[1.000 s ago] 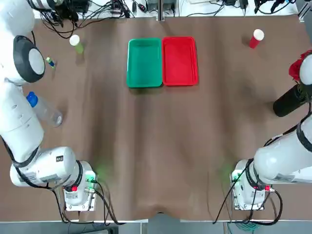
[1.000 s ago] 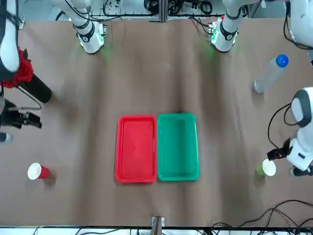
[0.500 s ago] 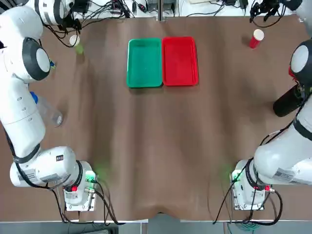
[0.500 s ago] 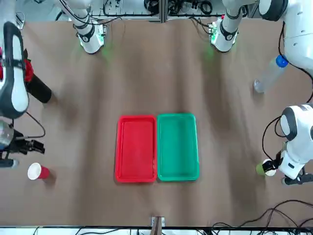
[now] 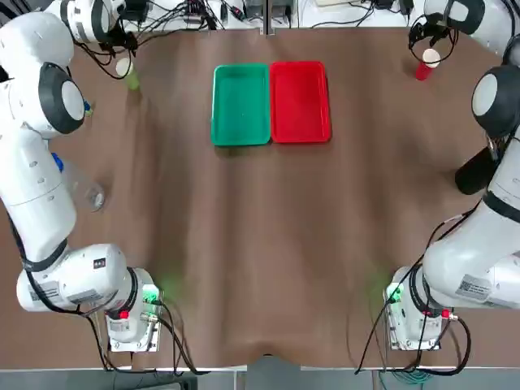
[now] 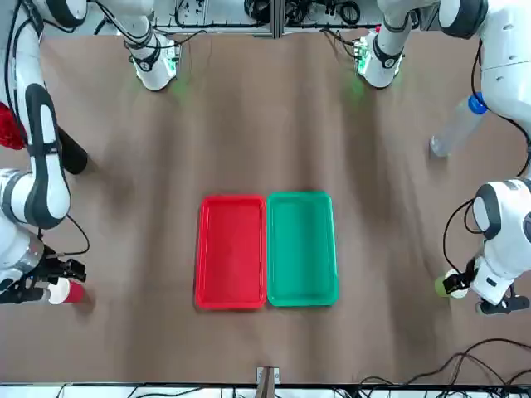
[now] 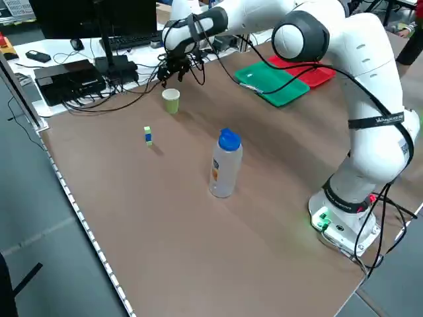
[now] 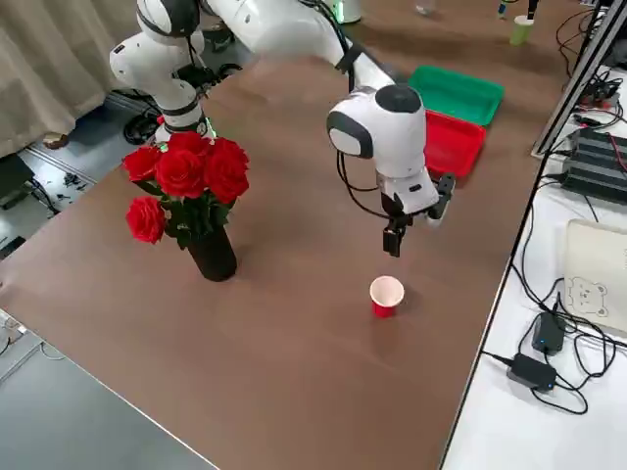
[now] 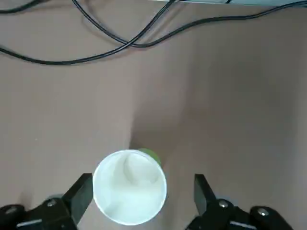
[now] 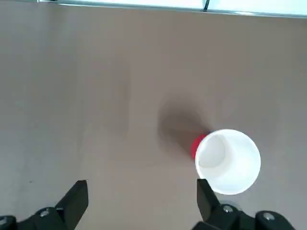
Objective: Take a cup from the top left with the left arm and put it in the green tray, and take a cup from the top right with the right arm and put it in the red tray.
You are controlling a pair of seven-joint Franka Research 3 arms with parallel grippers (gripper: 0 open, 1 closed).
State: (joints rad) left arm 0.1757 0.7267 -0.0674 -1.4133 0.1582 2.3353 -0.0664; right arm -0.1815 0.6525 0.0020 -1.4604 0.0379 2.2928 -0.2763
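The left gripper [image 9: 139, 203] hangs over the yellow-green cup [image 9: 129, 186] at the far left of the table [image 5: 260, 244]. Its fingers are spread wide, and the cup stands between them, untouched. The right gripper [image 10: 141, 206] hangs at the far right, fingers spread too. The red cup [image 10: 226, 160] stands just beside one finger, not between them. The green tray [image 5: 240, 104] and red tray [image 5: 300, 101] sit side by side, touching, in the far middle.
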